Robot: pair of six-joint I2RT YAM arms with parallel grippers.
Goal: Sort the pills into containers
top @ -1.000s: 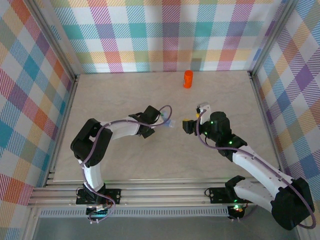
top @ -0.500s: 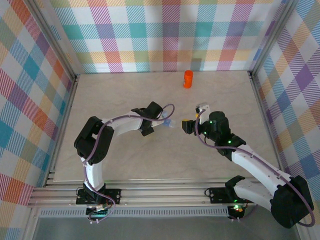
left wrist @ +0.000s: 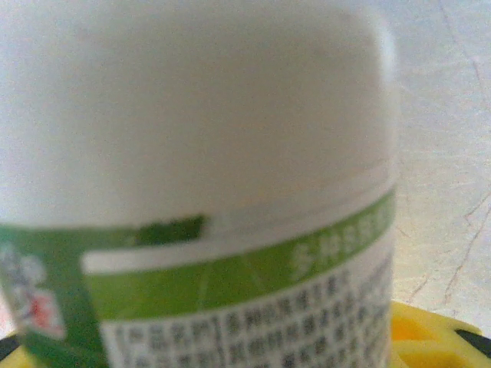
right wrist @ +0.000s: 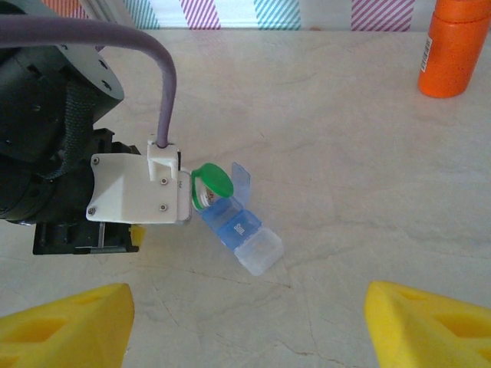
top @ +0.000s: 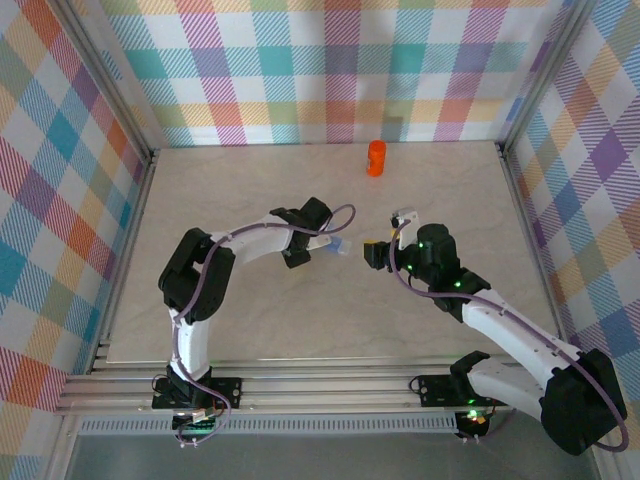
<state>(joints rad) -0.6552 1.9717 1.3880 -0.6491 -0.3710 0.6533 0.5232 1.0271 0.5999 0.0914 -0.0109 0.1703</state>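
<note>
Here the left fingers (left wrist: 431,338) clasp the green-capped bottle (left wrist: 199,153) near the middle of the table (top: 250,310), tilted just beside the blue box (right wrist: 242,232). The right fingers (right wrist: 67,322) hang spread and empty. Best to steady the bottle over the box and tip slowly. The orange bottle (top: 376,158) stands by the far edge.

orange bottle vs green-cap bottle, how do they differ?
Pose: orange bottle upright on the table, green-cap bottle tilted. State: orange bottle free, green-cap bottle held in the left gripper. Colour: orange bottle all orange, green-cap bottle whitish. Both are small cylinders.
</note>
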